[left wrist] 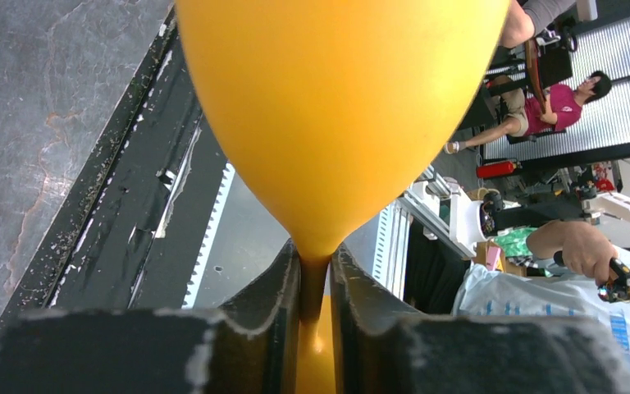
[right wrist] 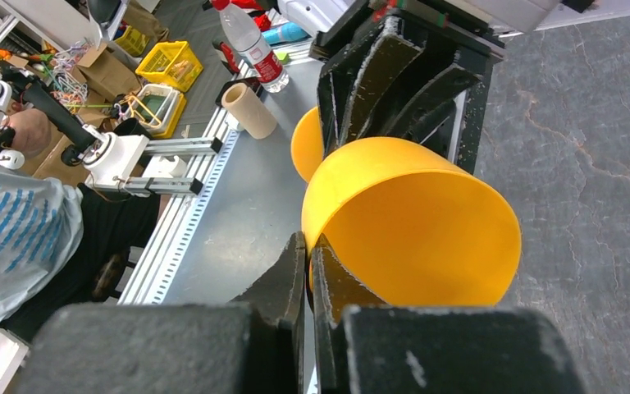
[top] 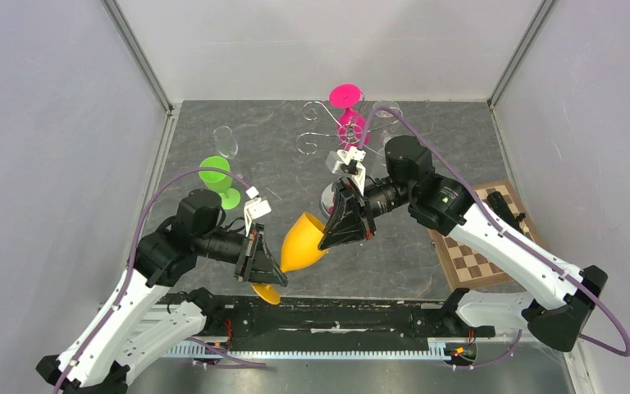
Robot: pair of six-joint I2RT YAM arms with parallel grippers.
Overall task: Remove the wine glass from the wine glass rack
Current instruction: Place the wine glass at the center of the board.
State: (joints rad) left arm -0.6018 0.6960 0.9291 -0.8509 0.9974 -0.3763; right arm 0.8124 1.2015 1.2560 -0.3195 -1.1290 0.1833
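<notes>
The right gripper (right wrist: 308, 246) is pinching the rim of the yellow wine glass (right wrist: 426, 238), one finger inside the bowl and one outside, jaws together on the thin wall. The left gripper (left wrist: 316, 267) is gripping the same glass by its stem, a finger on each side just below the bowl. How firmly it is pressing is not clear.

In the top view the glass is hanging on its side between the two arms, at about 6 o'clock on the table, off the surface. The wine glass rack (top: 310, 139) is standing well apart at 12 o'clock, with a pink glass (top: 346, 96) hanging from it. A green glass (top: 216, 174) and a clear glass (top: 225, 141) are standing at 10 o'clock, and a checkerboard (top: 480, 246) is lying at 3 o'clock.

This looks like a handover. A rim pinch is likely to let the glass swing, so one grip should be loosening only while the other is taking the weight, slowly and without twisting.
</notes>
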